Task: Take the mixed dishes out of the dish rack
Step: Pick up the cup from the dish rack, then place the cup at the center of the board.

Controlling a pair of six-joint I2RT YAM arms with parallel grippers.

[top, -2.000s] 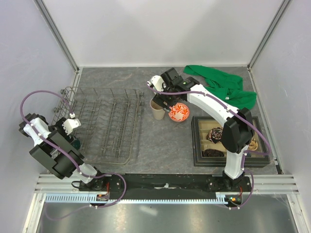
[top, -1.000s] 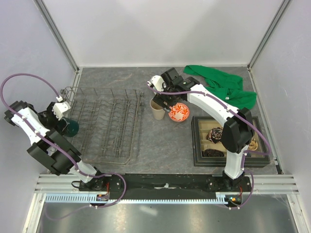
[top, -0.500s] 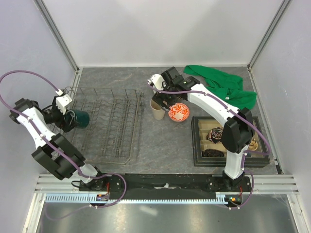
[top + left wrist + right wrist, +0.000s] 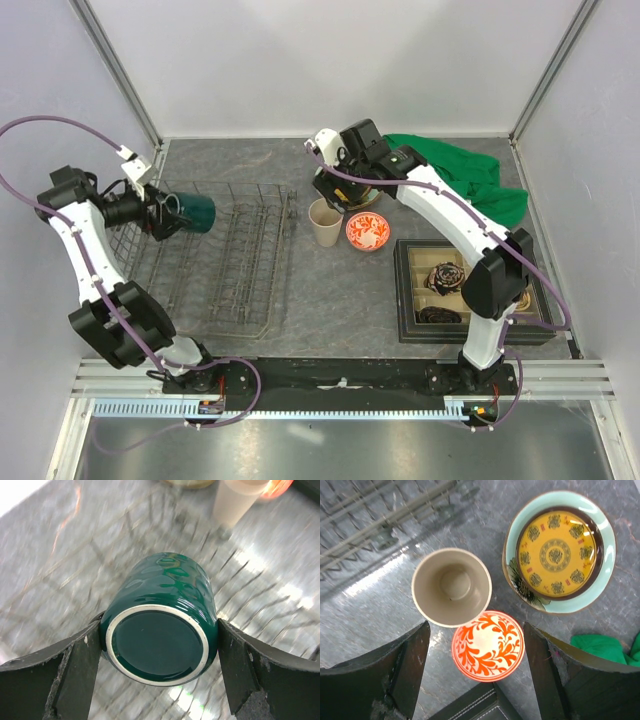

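My left gripper point(image 4: 166, 215) is shut on the dark green mug point(image 4: 196, 212), holding it on its side in the air over the far left of the dish rack point(image 4: 225, 270). In the left wrist view the mug's base point(image 4: 159, 647) faces the camera, pinched between both fingers point(image 4: 80, 665). The rack holds no dishes. My right gripper point(image 4: 476, 630) hangs open in the air behind the red-and-white bowl point(image 4: 488, 645). The beige cup point(image 4: 451, 586) stands upright beside the bowl. The yellow-gold plate point(image 4: 555, 545) lies on the pale green plate point(image 4: 600, 575).
A black compartmented tray point(image 4: 470, 290) with dark items sits at the right front. A green cloth point(image 4: 460, 175) lies at the back right. Enclosure walls stand close on the left, right and back. The rack's right edge point(image 4: 285, 230) is near the cup point(image 4: 323, 222).
The left arm has lifted the green mug from beside the rack's left edge and swung it up and right over the rack. The right gripper has risen and drawn back from the bowl.
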